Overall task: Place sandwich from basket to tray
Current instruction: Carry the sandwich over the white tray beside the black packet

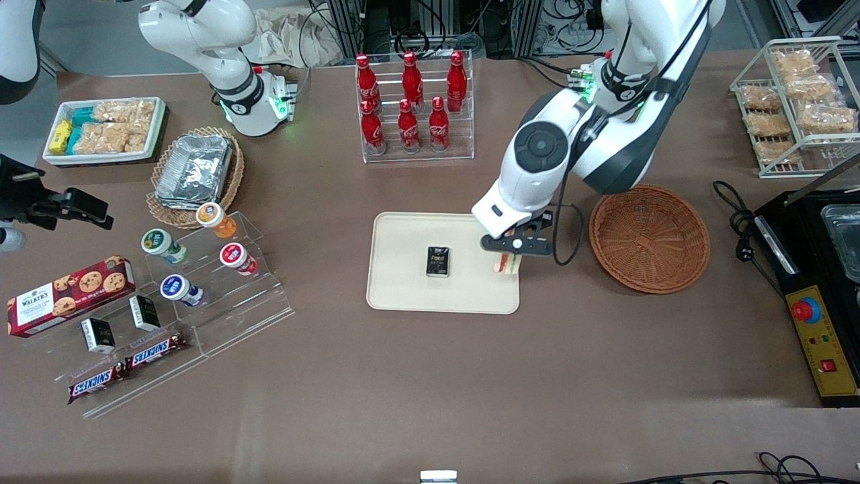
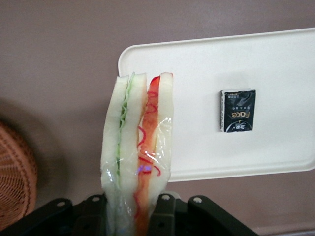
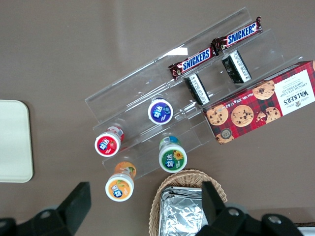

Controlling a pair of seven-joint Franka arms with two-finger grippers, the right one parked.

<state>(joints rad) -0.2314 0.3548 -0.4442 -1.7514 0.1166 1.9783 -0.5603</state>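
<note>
My left gripper [image 1: 508,259] is shut on the sandwich [image 1: 506,264], a white-bread wedge wrapped in clear film with red, orange and green filling. It holds the sandwich above the edge of the cream tray [image 1: 403,296] nearest the basket. In the left wrist view the sandwich [image 2: 138,147] stands clamped between the black fingers [image 2: 165,216], with the tray [image 2: 275,64] below it. The reddish-brown wicker basket [image 1: 649,238] sits empty beside the tray, toward the working arm's end of the table; its rim shows in the wrist view [image 2: 15,182].
A small black packet [image 1: 438,261] lies in the middle of the tray, also seen in the wrist view [image 2: 238,110]. A clear rack of red cola bottles [image 1: 413,107] stands farther from the camera than the tray. A black control box [image 1: 816,336] and cable [image 1: 736,222] lie past the basket.
</note>
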